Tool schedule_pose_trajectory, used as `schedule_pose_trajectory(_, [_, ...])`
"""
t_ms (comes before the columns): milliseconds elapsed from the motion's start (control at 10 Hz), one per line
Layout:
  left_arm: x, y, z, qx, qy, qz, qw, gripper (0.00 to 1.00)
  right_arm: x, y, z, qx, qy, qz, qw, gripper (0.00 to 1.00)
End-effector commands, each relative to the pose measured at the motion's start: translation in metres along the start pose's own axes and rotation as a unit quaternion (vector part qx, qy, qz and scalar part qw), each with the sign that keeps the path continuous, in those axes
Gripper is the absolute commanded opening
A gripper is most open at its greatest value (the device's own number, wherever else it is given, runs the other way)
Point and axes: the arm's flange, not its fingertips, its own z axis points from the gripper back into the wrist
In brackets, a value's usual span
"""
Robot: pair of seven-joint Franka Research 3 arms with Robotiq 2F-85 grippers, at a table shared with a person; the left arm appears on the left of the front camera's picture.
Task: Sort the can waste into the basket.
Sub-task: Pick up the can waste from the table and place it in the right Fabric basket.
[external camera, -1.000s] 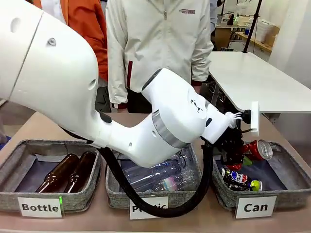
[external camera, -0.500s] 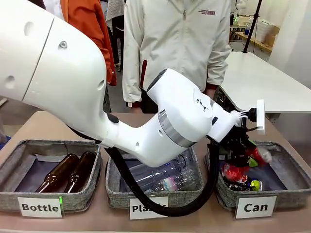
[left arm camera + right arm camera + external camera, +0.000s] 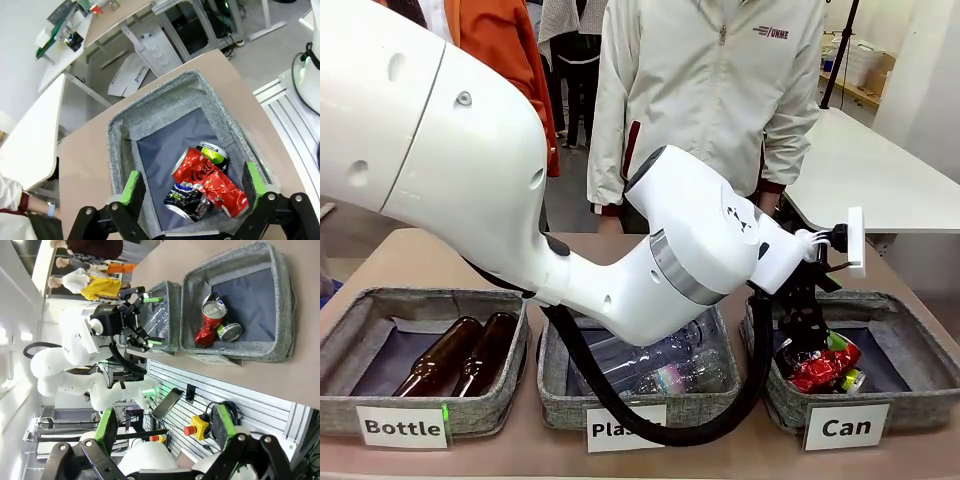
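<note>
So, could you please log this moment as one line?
left gripper: open over basket | red can: in basket | right gripper: open

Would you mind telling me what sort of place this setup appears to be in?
Probably a robotics lab or workshop: labelled grey woven-fabric baskets on a brown table, white worktables behind, and an aluminium frame with a red emergency-stop button.

A tan table fills the foreground. Beyond its far right corner stands a white table on a metal frame, and past that a wooden bench with what may be white boxes. The left wrist view shows grey floor and a pale wall.
</note>
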Motion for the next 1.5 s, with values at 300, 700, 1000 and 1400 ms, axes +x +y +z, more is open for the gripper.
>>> schedule_pose_trajectory(300, [0.000,-0.007,0.053,-0.001,0.054,0.070,0.996,1.00,0.013,0.003,-0.011,-0.008,0.013,-0.006,1.000,1.00])
schedule_pose_trajectory(700, [-0.030,-0.020,0.218,-0.032,0.061,0.258,0.964,1.00,0.086,0.050,-0.114,0.002,0.106,0.026,0.994,1.00])
schedule_pose_trajectory(1000, [-0.102,-0.044,0.348,0.053,-0.047,0.448,0.891,1.00,0.125,0.082,-0.211,0.090,0.167,0.056,0.980,1.00])
schedule_pose_trajectory(1400, [-0.264,-0.115,0.499,0.053,-0.197,0.675,0.709,1.00,0.150,0.086,-0.268,0.207,0.131,0.040,0.969,1.00])
